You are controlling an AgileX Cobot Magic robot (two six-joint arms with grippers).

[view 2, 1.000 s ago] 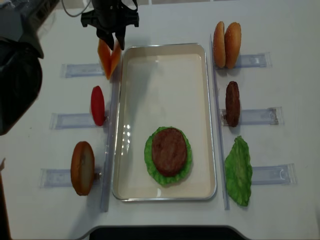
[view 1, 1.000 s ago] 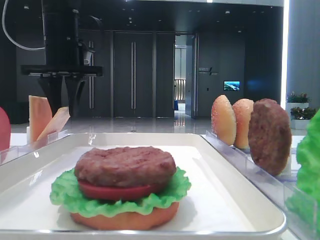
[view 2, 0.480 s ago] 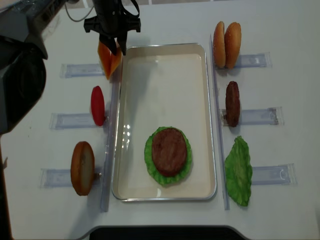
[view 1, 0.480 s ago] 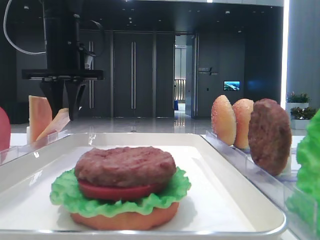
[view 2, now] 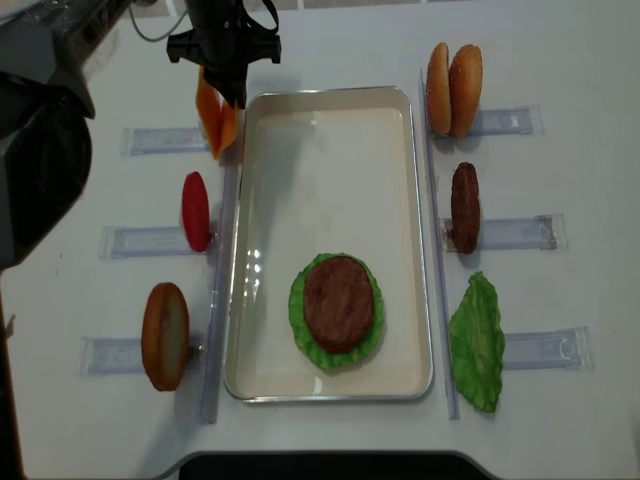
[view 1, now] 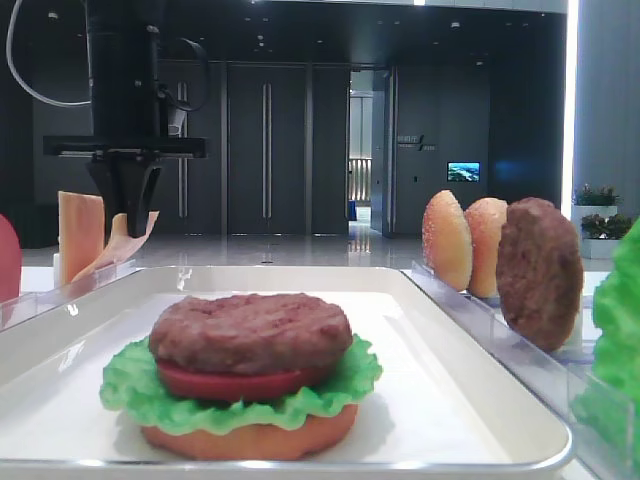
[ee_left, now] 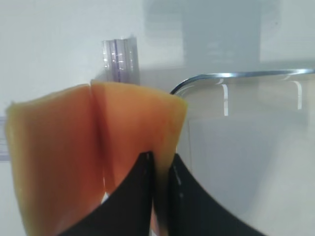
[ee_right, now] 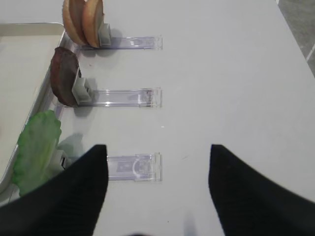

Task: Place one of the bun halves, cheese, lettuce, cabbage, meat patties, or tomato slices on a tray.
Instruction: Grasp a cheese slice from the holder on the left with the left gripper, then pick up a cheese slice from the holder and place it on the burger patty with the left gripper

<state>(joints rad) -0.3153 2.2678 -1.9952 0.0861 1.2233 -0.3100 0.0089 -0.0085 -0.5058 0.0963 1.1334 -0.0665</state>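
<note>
L gripper (ee_left: 160,169) jaws pinched tight on top edge of cheese (ee_left: 133,132), slice upright in rack beside tray (view 2: 330,385) far-left corner. Thin, light, prob. floppy; edge grip ok. R gripper (ee_right: 155,187) part open, empty.

tray (view 2: 410,200) centre, stack in it | cheese (view 2: 216,120) left | bun halves (view 2: 453,76), lettuce (view 2: 478,342) right

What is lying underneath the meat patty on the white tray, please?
Under the meat patty on the tray sit a tomato slice, a lettuce leaf and an orange-brown bun base. Only their edges show; their middles are covered.
</note>
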